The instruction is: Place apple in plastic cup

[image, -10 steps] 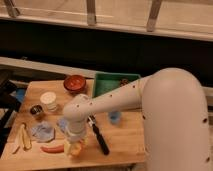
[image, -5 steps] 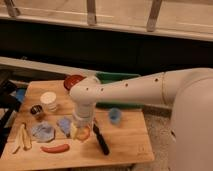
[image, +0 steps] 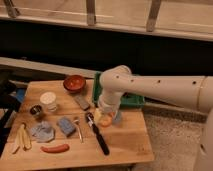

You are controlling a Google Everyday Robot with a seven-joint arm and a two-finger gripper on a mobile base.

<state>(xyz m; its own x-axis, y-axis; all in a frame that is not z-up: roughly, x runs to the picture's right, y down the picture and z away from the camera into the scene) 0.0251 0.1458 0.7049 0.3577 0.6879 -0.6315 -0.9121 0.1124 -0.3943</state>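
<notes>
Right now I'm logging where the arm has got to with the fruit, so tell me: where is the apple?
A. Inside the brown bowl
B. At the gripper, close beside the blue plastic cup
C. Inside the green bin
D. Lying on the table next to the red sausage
B: the apple sits under the gripper, right beside the plastic cup near the middle of the wooden table.

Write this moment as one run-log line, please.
gripper: over table's middle, carrying apple | plastic cup: just right of apple, mostly hidden | apple not yet in cup
</notes>
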